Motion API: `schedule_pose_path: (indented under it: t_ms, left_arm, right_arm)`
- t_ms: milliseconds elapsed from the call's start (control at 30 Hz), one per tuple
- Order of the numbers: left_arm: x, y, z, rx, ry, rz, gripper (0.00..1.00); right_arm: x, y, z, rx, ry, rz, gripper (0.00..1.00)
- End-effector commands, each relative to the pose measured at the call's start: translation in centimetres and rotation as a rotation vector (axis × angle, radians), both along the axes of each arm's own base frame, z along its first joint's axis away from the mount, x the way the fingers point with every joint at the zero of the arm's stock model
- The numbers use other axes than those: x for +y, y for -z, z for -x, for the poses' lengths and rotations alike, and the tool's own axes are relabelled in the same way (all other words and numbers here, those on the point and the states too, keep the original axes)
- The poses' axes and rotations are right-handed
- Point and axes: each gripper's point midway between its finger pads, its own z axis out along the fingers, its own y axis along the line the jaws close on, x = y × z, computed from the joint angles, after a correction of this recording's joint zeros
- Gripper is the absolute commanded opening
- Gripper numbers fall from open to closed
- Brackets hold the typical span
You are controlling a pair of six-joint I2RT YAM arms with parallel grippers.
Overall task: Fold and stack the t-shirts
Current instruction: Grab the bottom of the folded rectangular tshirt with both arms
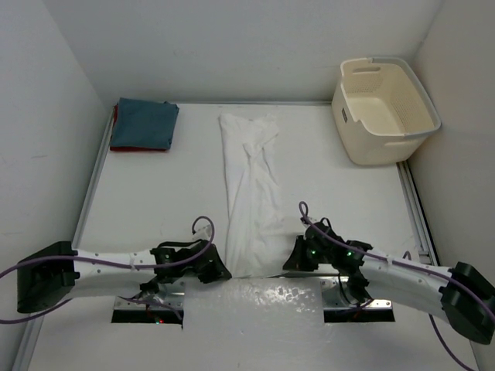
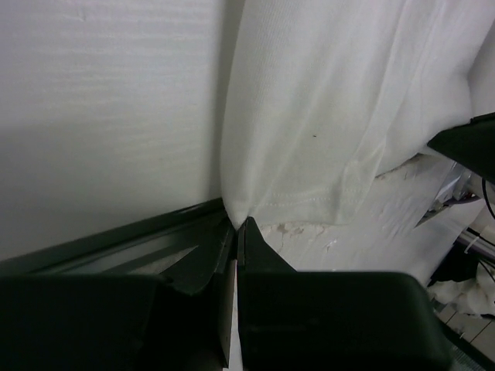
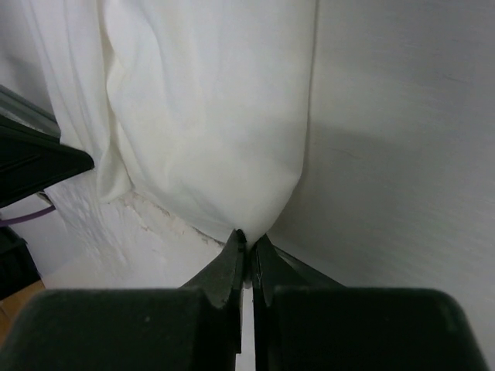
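Observation:
The white t-shirt (image 1: pixel 251 193) lies as a long narrow strip down the middle of the table, collar end far, hem near. My left gripper (image 1: pixel 217 270) is shut on the hem's near left corner (image 2: pixel 236 216), the cloth pinched between its tips (image 2: pixel 238 226). The right gripper (image 1: pixel 295 261) pinches the near right corner (image 3: pixel 247 224) in its shut tips (image 3: pixel 247 241). The slate blue-grey t-shirt (image 1: pixel 145 124) lies folded at the far left, on top of the red t-shirt (image 1: pixel 138 148), of which only an edge shows.
A cream perforated laundry basket (image 1: pixel 384 108) stands at the far right corner. White walls close in the table on the left, back and right. A rough patch of torn white covering (image 1: pixel 255 297) lies at the near edge between the arm bases.

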Motion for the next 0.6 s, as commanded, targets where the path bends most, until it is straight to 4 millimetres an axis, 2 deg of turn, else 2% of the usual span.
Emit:
schedule_pose_path:
  t_ms: [0, 100, 200, 233, 300, 367, 400, 467, 500, 567]
  left_arm:
    - [-1.2, -1.5, 0.4, 0.015, -0.001, 0.029, 0.00]
    - [-1.6, -2.3, -0.3, -0.015, -0.004, 0.003, 0.00]
    - [-1.7, -3.3, -1.6, -0.060, -0.038, -0.018, 0.00]
    - [-2.1, -4.4, -2.2, -0.084, -0.054, -0.003, 0.00]
    - [-2.0, -5.5, -3.8, -0.136, -0.100, -0.006, 0.00]
    - [-1.7, -6.6, -5.5, -0.169, -0.147, 0.010, 0.00]
    - [-1.9, -7.4, -6.3, -0.194, -0.145, 0.019, 0.00]
    - [-2.3, -8.4, -7.5, -0.214, -0.144, 0.050, 0.00]
    - [-2.2, -8.9, -8.9, -0.235, -0.152, 0.042, 0.00]
    - [-2.2, -9.4, -10.3, -0.241, -0.155, 0.027, 0.00]
  right_arm:
    - [-0.8, 0.4, 0.6, 0.001, -0.010, 0.021, 0.00]
    - [-0.4, -0.2, 0.2, -0.035, -0.036, 0.013, 0.00]
    - [0.1, -1.4, -1.1, -0.097, -0.053, 0.030, 0.00]
    - [0.5, -2.3, -1.8, -0.117, -0.054, 0.031, 0.00]
    - [0.8, -3.6, -3.1, -0.173, -0.059, 0.059, 0.00]
    - [0.3, -4.0, -4.2, -0.212, -0.048, 0.121, 0.00]
    - [0.7, -5.4, -5.4, -0.263, -0.048, 0.130, 0.00]
    - [0.7, -6.1, -6.4, -0.287, -0.049, 0.173, 0.00]
    - [1.0, -7.5, -7.6, -0.340, -0.048, 0.186, 0.00]
    - [0.7, -7.6, -8.8, -0.342, -0.039, 0.231, 0.00]
